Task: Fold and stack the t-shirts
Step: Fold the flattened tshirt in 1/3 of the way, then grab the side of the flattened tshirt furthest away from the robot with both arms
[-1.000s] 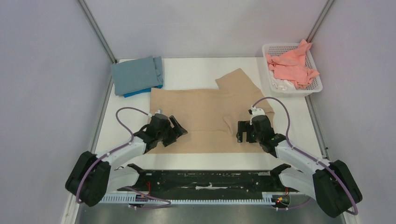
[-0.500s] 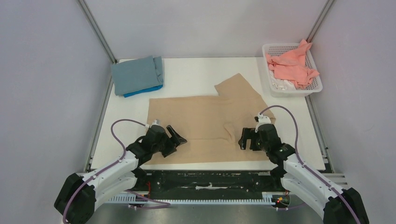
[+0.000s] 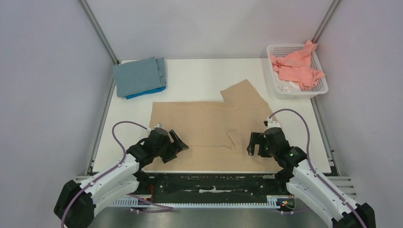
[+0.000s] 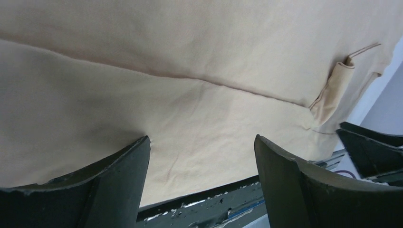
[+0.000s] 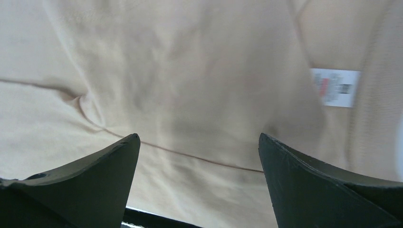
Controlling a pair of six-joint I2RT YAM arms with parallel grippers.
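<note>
Table [image 3: 199, 76]: white, walled on 3 sides.

Beige shirt [image 3: 209, 128]: biggest item. It lies spread flat from table centre to 6 o'clock, with its near hem along the table's near edge. 1 sleeve sticks out toward 1 o'clock. A crease runs across the cloth, and there is a small rolled pucker right of middle.

Grey shirt [image 3: 138, 76]: folded, at 10 o'clock, lying on a folded blue shirt [image 3: 142, 93] that peeks out at the stack's near edge. The stack is close to the beige shirt.

Basket [image 3: 304, 93]: white lattice, at 2 o'clock, at the table's right edge. A pink shirt [image 3: 297, 66] is crumpled inside and spills over the far rim, with some white cloth under it.

Left gripper [image 4: 200, 142]: at 7 o'clock over the beige shirt's near left part. Jaws are spread wide with nothing between them. Whether they touch the cloth, cannot tell.

Right gripper [image 5: 199, 137]: at 5 o'clock over the beige shirt's near right part. Jaws are spread fully apart, holding nothing.

Label [image 5: 336, 87]: small and white, on the beige shirt, at 1 o'clock of the right gripper.
</note>
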